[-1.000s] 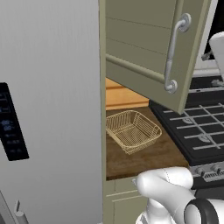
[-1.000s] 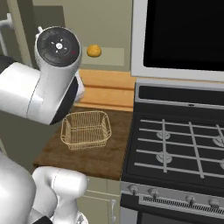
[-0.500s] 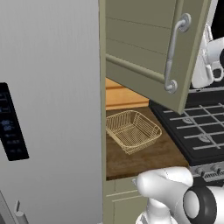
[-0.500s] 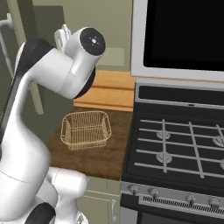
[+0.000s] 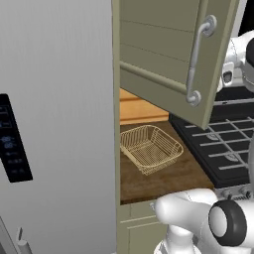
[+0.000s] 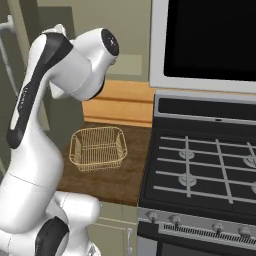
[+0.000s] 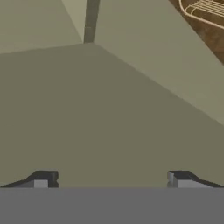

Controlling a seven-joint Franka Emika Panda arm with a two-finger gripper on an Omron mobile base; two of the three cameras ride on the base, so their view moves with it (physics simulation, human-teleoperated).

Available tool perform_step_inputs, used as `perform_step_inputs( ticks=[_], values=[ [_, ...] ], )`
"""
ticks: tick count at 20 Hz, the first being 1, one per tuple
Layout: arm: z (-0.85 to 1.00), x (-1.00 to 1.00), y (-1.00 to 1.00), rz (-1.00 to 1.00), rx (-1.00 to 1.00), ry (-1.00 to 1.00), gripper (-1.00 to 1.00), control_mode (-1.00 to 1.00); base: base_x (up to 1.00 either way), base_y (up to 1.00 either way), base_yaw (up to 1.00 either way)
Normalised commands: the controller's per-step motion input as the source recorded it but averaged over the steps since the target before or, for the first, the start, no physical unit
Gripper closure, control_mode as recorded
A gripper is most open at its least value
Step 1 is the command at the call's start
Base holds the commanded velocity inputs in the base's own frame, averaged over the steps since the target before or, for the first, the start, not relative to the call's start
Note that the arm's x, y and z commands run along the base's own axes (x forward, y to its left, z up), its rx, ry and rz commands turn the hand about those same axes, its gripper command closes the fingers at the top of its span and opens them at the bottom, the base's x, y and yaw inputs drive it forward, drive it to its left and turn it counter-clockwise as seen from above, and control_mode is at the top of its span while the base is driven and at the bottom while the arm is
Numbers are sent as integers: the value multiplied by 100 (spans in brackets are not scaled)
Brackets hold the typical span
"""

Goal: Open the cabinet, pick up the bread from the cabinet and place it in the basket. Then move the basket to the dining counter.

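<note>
1. Reaching into the open cabinet (image 5: pixel 163 64), the hand (image 7: pixel 111 178) is spread and empty, facing bare olive panels.
2. The bread cannot be made out, so a blind reach risks nudging it deeper.
3. The basket (image 6: pixel 97 148) waits on the counter (image 6: pixel 120 175); at 2 o'clock in the hand view, the arm could clip the door.

The white arm (image 6: pixel 45 150) rises from the lower left and bends across the upper left, its dark-capped joint near the top centre. Below it the basket (image 6: pixel 98 148) sits upright on the brown wooden counter (image 6: pixel 117 177), near the counter's back. Just right of the counter is a stove (image 6: pixel 205 175) with grey grates and a row of knobs along its front, under a dark-fronted microwave (image 6: pixel 210 40).
</note>
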Motion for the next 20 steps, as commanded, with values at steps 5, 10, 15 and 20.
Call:
perform_step_inputs(
  ticks=[5, 10, 15, 20],
  values=[
    [1, -26, 100, 14, 2, 0, -100, -100, 0, 0, 0],
    [0, -19, 67, 6, 0, -1, -100, -100, 0, 0, 0],
    [0, -34, -53, 2, -9, -18, -100, -100, 0, 0, 0],
    [4, -8, -100, 0, -9, -23, -100, -100, 0, 0, 0]
  ],
)
